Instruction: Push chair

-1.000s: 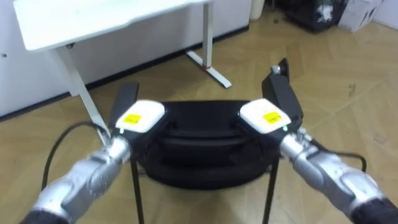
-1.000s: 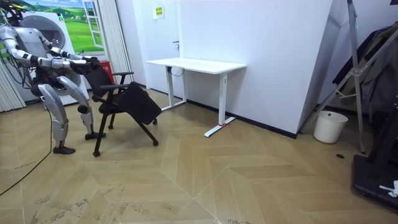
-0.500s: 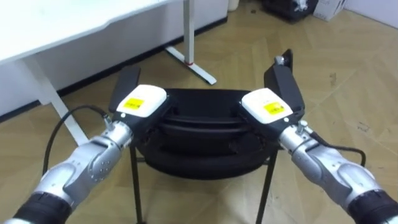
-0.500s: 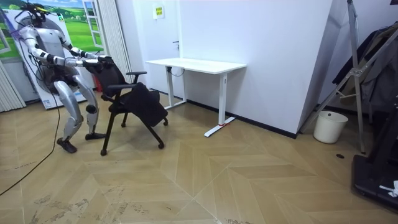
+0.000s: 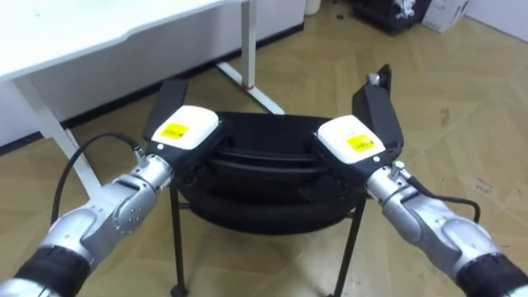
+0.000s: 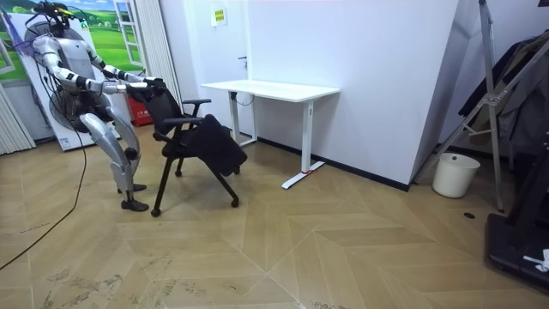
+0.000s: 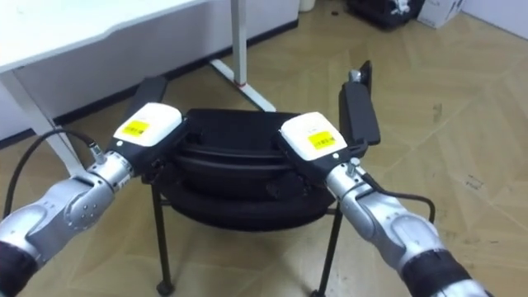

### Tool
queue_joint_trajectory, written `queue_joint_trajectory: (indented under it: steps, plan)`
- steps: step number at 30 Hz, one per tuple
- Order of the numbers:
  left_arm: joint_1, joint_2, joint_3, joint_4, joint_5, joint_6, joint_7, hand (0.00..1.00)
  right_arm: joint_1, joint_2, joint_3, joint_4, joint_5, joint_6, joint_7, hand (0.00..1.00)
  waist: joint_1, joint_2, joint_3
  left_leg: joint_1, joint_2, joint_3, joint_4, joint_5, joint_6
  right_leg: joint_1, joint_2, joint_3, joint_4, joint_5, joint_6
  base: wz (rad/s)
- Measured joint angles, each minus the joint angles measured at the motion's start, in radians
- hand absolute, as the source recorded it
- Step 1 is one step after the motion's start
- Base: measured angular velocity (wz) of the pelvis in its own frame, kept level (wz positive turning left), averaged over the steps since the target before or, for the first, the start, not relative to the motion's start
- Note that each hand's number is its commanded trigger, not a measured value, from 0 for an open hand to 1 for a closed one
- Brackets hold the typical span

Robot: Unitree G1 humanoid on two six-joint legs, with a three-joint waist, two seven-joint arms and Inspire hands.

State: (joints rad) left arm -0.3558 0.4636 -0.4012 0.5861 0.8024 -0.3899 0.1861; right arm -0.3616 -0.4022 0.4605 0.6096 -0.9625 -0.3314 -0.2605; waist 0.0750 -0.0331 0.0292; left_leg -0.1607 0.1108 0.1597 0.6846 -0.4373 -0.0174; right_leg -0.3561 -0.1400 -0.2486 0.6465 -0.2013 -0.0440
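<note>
— Since the view of one second ago had the chair (image 5: 264,177) further from the white tabletop (image 5: 99,29), may I say that the push is working?
— I think so. Nearest to the camera, the left robot hand (image 5: 186,134) and the right robot hand (image 5: 351,140) lie on the top of the chair's back, one at each side, as before. I cannot tell whether they are closed round it or only press on it, because the backs of the hands cover that part.
— And the chair itself?
— It stands just in front of the robot, with the left armrest (image 5: 169,103) and the right armrest (image 5: 377,111) pointing forward. In the room view the robot has stepped after it, and both are now nearer to the tabletop. So the task seems well under way, though I cannot know where it should end.
— What is further away?
— Wooden floor (image 5: 462,91) is all around. The tabletop is ahead and to the left. Its nearer leg (image 5: 49,128) stands at the left. The other leg (image 5: 248,41) has a long foot (image 5: 262,96), almost straight ahead of the chair. Beyond are dark things (image 5: 396,12), and the room view shows a white bin (image 6: 455,174) well apart.
— Is something in the way?
— In my judgement, that foot is. A straight push may bring the chair against it, so a small turn seems safer.
</note>
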Motion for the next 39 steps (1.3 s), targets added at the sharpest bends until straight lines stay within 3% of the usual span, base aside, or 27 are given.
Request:
queue_joint_trajectory:
  steps: [2, 4, 6, 8, 10, 12, 16, 20, 22, 25, 27, 31, 34, 35, 36, 37, 38, 39]
  plan:
    - [-0.001, -0.005, 0.004, 0.012, -0.003, 0.000, 0.009, 1.00, -0.016, 0.003, 0.000, 0.005, -0.008, 0.000, 0.010, 1.00, 0.005, 0.006, 0.0030, 0.017, 0.030, -0.004, 0.018, -0.012, -0.027, 0.020, 0.026, -0.010, 0.032, -0.042, -0.019, 0.04]
    - [-0.013, -0.012, 0.006, 0.023, -0.004, 0.001, 0.018, 1.00, -0.034, 0.002, -0.001, 0.015, -0.012, 0.000, 0.011, 1.00, 0.003, 0.009, 0.0050, -0.006, 0.057, -0.012, 0.116, -0.016, -0.039, 0.026, 0.035, -0.027, 0.084, -0.097, -0.038, 0.16]
    - [-0.032, -0.025, 0.005, 0.042, -0.004, 0.008, 0.026, 1.00, -0.067, 0.002, 0.000, 0.050, -0.011, -0.009, 0.010, 1.00, 0.015, 0.008, 0.0162, -0.067, 0.086, -0.050, 0.283, 0.032, -0.038, 0.039, 0.036, -0.051, 0.150, -0.159, -0.064, 0.14]
    - [-0.045, -0.028, 0.005, 0.052, -0.006, 0.013, 0.036, 1.00, -0.093, 0.001, 0.003, 0.063, -0.011, -0.009, 0.010, 1.00, 0.017, 0.003, 0.0190, -0.104, 0.092, -0.071, 0.354, 0.065, -0.041, 0.033, 0.035, -0.057, 0.188, -0.199, -0.070, 0.11]
    - [-0.046, -0.034, 0.014, 0.054, -0.003, 0.019, 0.061, 1.00, -0.124, -0.001, 0.007, 0.074, -0.012, -0.012, 0.012, 1.00, 0.020, 0.002, 0.0204, -0.122, 0.091, -0.083, 0.367, 0.076, -0.049, 0.019, 0.032, -0.063, 0.206, -0.217, -0.082, 0.03]
    - [-0.047, -0.052, 0.030, 0.057, 0.018, 0.033, 0.097, 1.00, -0.151, -0.003, 0.008, 0.088, -0.015, -0.017, 0.012, 1.00, 0.019, -0.006, 0.0215, -0.127, 0.086, -0.088, 0.337, 0.087, -0.057, 0.011, 0.017, -0.080, 0.207, -0.216, -0.110, 0.09]
    - [-0.048, -0.063, 0.039, 0.062, 0.024, 0.045, 0.153, 1.00, -0.187, -0.017, 0.025, 0.081, -0.015, -0.016, 0.012, 1.00, 0.019, -0.013, 0.0225, -0.120, 0.082, -0.064, 0.243, 0.083, -0.066, -0.014, 0.005, -0.081, 0.198, -0.213, -0.121, 0.08]
    - [-0.051, -0.078, 0.042, 0.062, 0.024, 0.075, 0.188, 1.00, -0.207, -0.024, 0.040, 0.068, -0.015, 0.003, 0.012, 1.00, 0.017, -0.026, 0.0232, -0.119, 0.052, -0.052, 0.097, 0.086, -0.071, -0.031, -0.020, -0.101, 0.181, -0.210, -0.131, 0.18]
    - [-0.051, -0.079, 0.041, 0.061, 0.025, 0.079, 0.194, 1.00, -0.207, -0.022, 0.042, 0.066, -0.013, 0.009, 0.012, 1.00, 0.017, -0.023, 0.0218, -0.147, 0.052, -0.051, 0.049, 0.093, -0.080, -0.027, -0.021, -0.123, 0.177, -0.213, -0.136, 0.24]
    - [-0.051, -0.078, 0.042, 0.055, 0.025, 0.084, 0.198, 1.00, -0.208, -0.025, 0.049, 0.053, -0.012, 0.019, 0.012, 1.00, 0.031, -0.019, 0.0192, -0.189, 0.047, -0.040, 0.013, 0.134, -0.100, -0.026, -0.037, -0.164, 0.177, -0.221, -0.138, 0.13]
    - [-0.051, -0.087, 0.043, 0.055, 0.024, 0.095, 0.200, 1.00, -0.207, -0.028, 0.056, 0.044, -0.014, 0.031, 0.013, 1.00, 0.036, -0.027, 0.0228, -0.195, 0.039, -0.024, 0.015, 0.147, -0.097, -0.023, -0.073, -0.197, 0.196, -0.242, -0.122, 0.24]
    - [-0.049, -0.092, 0.040, 0.055, 0.024, 0.099, 0.201, 1.00, -0.207, -0.035, 0.066, 0.043, -0.010, 0.040, 0.014, 1.00, 0.043, -0.030, 0.0246, -0.214, 0.031, -0.021, 0.067, 0.143, -0.089, -0.014, -0.112, -0.230, 0.241, -0.281, -0.102, 0.34]
    - [-0.032, -0.096, 0.034, 0.051, 0.025, 0.099, 0.206, 1.00, -0.194, -0.037, 0.070, 0.042, -0.006, 0.040, 0.020, 1.00, 0.053, -0.031, 0.0240, -0.214, 0.015, 0.007, 0.077, 0.123, -0.054, 0.002, -0.133, -0.235, 0.269, -0.325, 0.008, 0.31]
    - [-0.022, -0.099, 0.030, 0.051, 0.027, 0.101, 0.206, 1.00, -0.183, -0.035, 0.071, 0.042, -0.006, 0.040, 0.022, 1.00, 0.065, -0.008, 0.0103, -0.216, 0.019, 0.012, 0.072, 0.113, -0.037, 0.008, -0.128, -0.222, 0.289, -0.337, 0.118, 0.17]
    - [-0.015, -0.094, 0.033, 0.053, 0.026, 0.090, 0.208, 1.00, -0.183, -0.032, 0.081, 0.040, -0.005, 0.041, 0.022, 1.00, 0.072, -0.018, 0.0149, -0.215, 0.006, 0.005, 0.114, 0.101, -0.036, 0.003, -0.150, -0.104, 0.423, -0.356, 0.088, 0.35]
    - [-0.014, -0.090, 0.034, 0.057, 0.027, 0.085, 0.205, 1.00, -0.175, -0.035, 0.084, 0.034, -0.004, 0.043, 0.022, 1.00, 0.062, -0.044, 0.0198, -0.226, -0.021, 0.002, 0.152, 0.084, -0.028, 0.024, -0.180, -0.018, 0.462, -0.371, 0.084, 0.59]
    - [-0.027, -0.098, 0.041, 0.057, 0.035, 0.086, 0.204, 1.00, -0.174, -0.049, 0.085, 0.007, 0.000, 0.047, 0.028, 1.00, 0.067, -0.066, 0.0133, -0.253, -0.044, 0.005, 0.235, 0.046, -0.026, 0.039, -0.182, 0.017, 0.469, -0.487, 0.088, 0.76]
    - [-0.024, -0.111, 0.042, 0.055, 0.041, 0.089, 0.194, 1.00, -0.166, -0.056, 0.085, 0.002, 0.004, 0.050, 0.037, 1.00, 0.075, -0.045, 0.0114, -0.255, -0.043, -0.006, 0.266, 0.025, -0.008, 0.060, -0.184, -0.016, 0.465, -0.498, 0.100, 0.48]
